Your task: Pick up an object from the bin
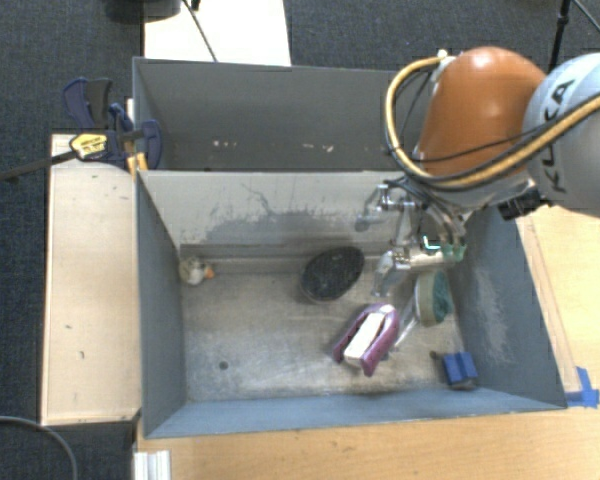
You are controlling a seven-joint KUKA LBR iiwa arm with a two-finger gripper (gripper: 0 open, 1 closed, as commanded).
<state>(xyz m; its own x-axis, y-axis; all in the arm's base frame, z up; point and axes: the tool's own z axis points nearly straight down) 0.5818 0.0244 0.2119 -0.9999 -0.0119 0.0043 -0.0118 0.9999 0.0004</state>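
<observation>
One purple-white object (368, 336) just beside gripper (408, 308); gripper's grasp state cannot tell; arm (580, 118) lettering partly reads "KUKA".

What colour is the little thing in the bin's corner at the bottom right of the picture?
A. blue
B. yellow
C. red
A: the small blocky thing lying in that corner of the bin is blue, a little to the right of the purple and white thing.
</observation>
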